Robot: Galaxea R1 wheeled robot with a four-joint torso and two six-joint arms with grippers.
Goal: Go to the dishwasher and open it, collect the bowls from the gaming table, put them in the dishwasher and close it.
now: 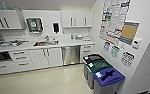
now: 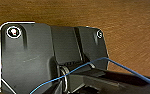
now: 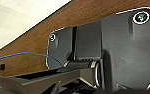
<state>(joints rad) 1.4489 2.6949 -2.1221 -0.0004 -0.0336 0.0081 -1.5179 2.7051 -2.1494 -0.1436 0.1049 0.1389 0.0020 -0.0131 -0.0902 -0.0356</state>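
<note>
The dishwasher (image 1: 70, 55) is a stainless-steel front built in under the white counter (image 1: 66, 43), to the right of the sink (image 1: 44, 43). Its door is shut, with a bar handle along the top. It stands across the pale floor from me, about at the centre in the head view. The bowls and the gaming table are out of view. Both wrist views look past my own dark plates at a brown wood-grain surface (image 2: 126, 27), with a blue cable (image 2: 121, 65) crossing.
Three waste bins stand along the right wall: black (image 1: 92, 60), green (image 1: 99, 68) and blue (image 1: 108, 80). White cabinets and drawers (image 1: 21, 58) run left of the dishwasher. Posters (image 1: 114, 17) hang on the right wall. Pale floor (image 1: 46, 80) lies open in front.
</note>
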